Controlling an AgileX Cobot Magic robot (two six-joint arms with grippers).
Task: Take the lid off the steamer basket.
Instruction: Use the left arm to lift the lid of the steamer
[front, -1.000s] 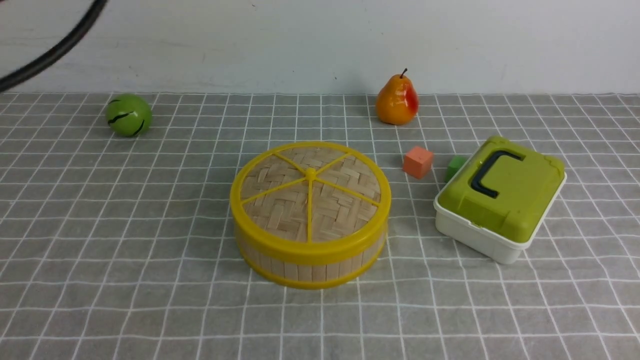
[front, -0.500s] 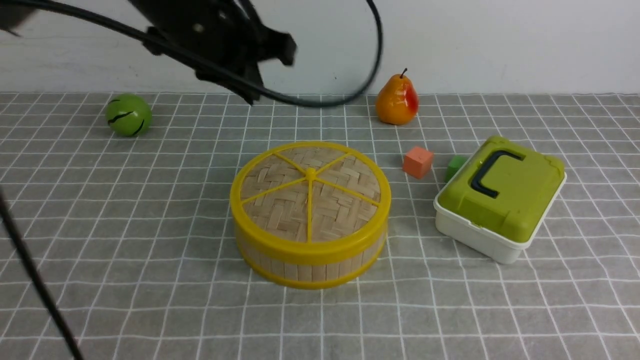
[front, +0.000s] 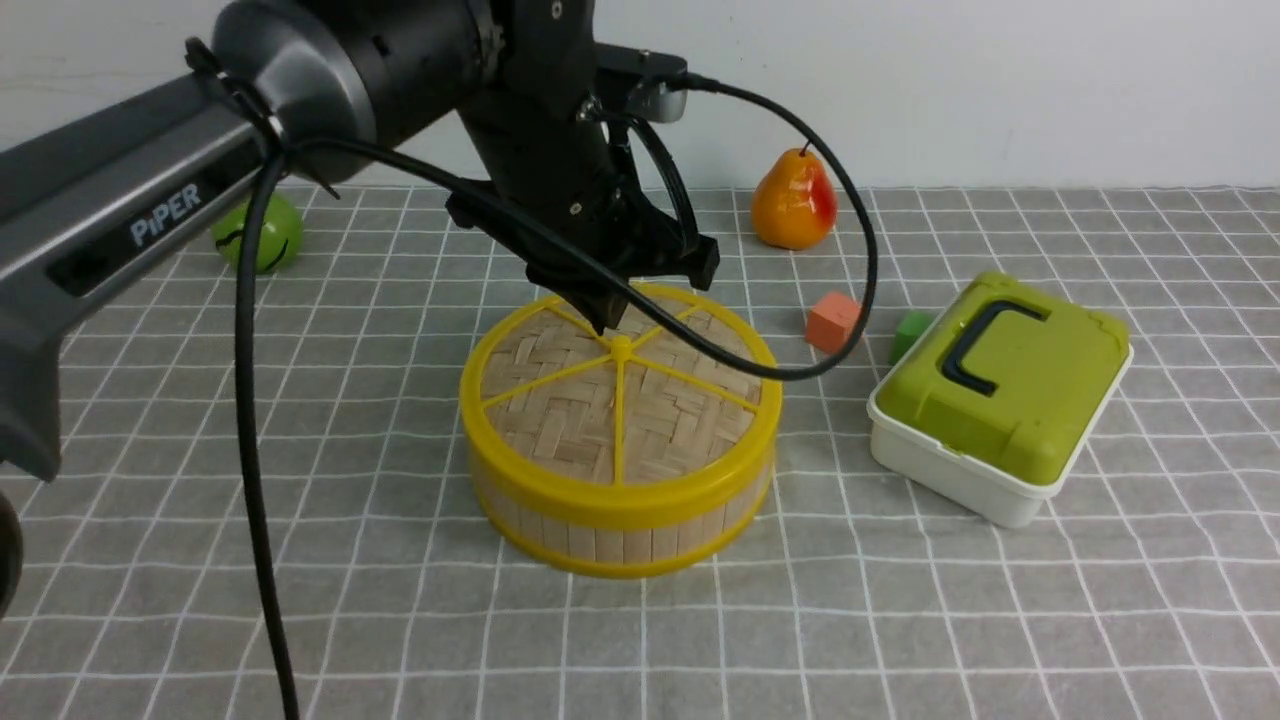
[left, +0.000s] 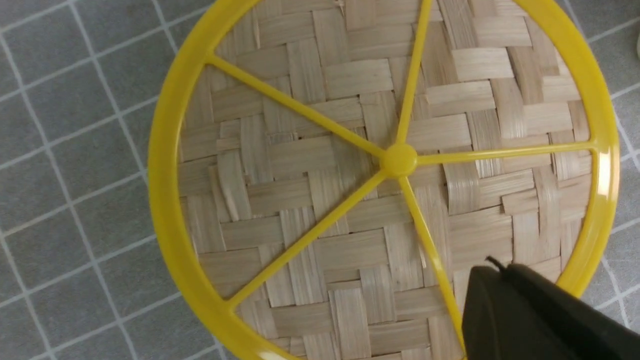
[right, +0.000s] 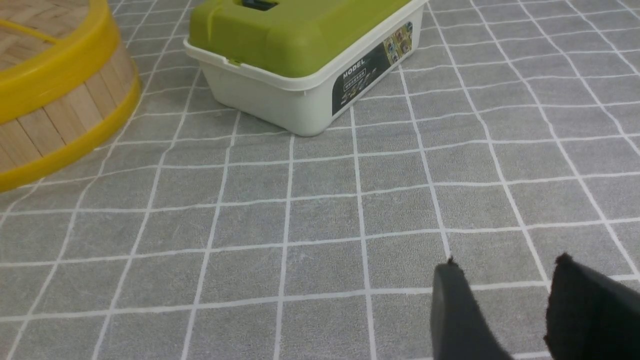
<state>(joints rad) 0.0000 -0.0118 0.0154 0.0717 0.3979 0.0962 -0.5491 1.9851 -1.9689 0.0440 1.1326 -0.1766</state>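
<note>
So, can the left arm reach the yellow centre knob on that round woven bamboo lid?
Probably yes: the left pincer hangs close above the round woven bamboo lid, beside its yellow centre knob, nothing between. It is shut, though.

The woven bamboo lid (front: 640, 420), yellow-rimmed with five spokes, sits flat on the round slatted steamer basket (front: 600, 538), just left of the green-lidded box (front: 1000, 400).

Pressed-together fingers (left: 525, 315) overlap the woven lid (left: 300, 165) near its centre knob.
</note>
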